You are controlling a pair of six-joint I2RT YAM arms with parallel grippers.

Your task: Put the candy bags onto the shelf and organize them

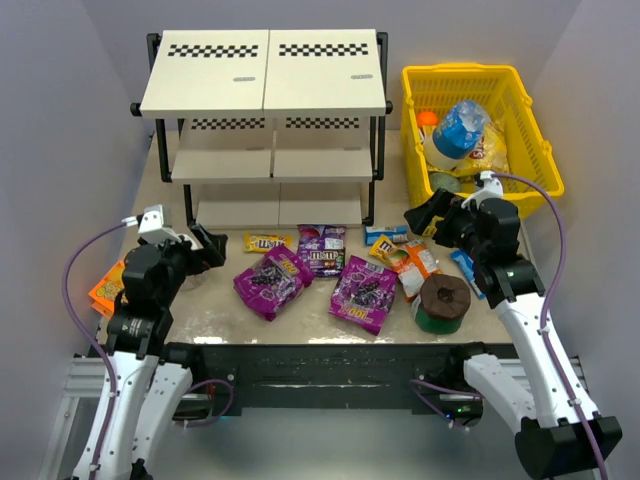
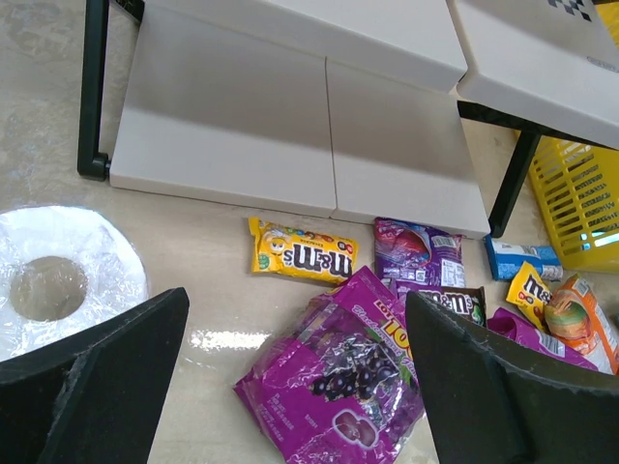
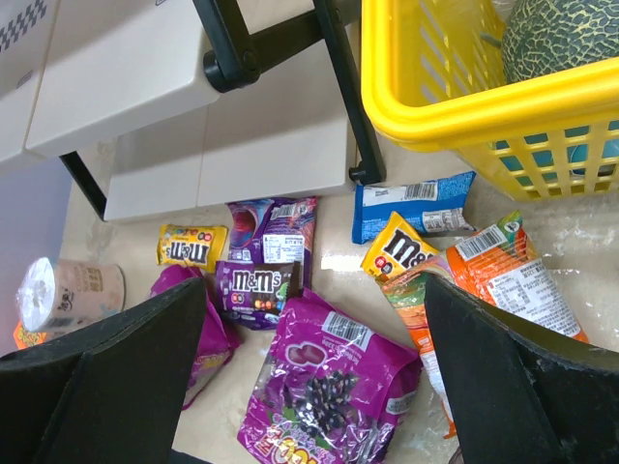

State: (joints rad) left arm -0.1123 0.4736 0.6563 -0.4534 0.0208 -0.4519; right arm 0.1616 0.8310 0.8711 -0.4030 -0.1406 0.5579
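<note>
The shelf (image 1: 265,75) stands at the back, its three cream boards bare; its lowest board shows in the left wrist view (image 2: 290,135) and the right wrist view (image 3: 271,145). Candy bags lie on the table in front of it: two large purple ones (image 1: 272,280) (image 1: 364,293), two yellow ones (image 1: 268,241), dark-purple ones (image 1: 322,249), a blue one (image 1: 385,235) and orange ones (image 1: 412,262). My left gripper (image 1: 205,248) is open and empty to the left of the left purple bag (image 2: 348,377). My right gripper (image 1: 430,218) is open and empty to the right of the right purple bag (image 3: 329,387).
A yellow plastic basket (image 1: 478,120) with a bottle and a bag stands at the back right. A dark round tin (image 1: 443,303) sits at the front right. A flat orange box (image 1: 106,287) lies at the left edge. A clear tape roll (image 2: 53,280) lies by my left gripper.
</note>
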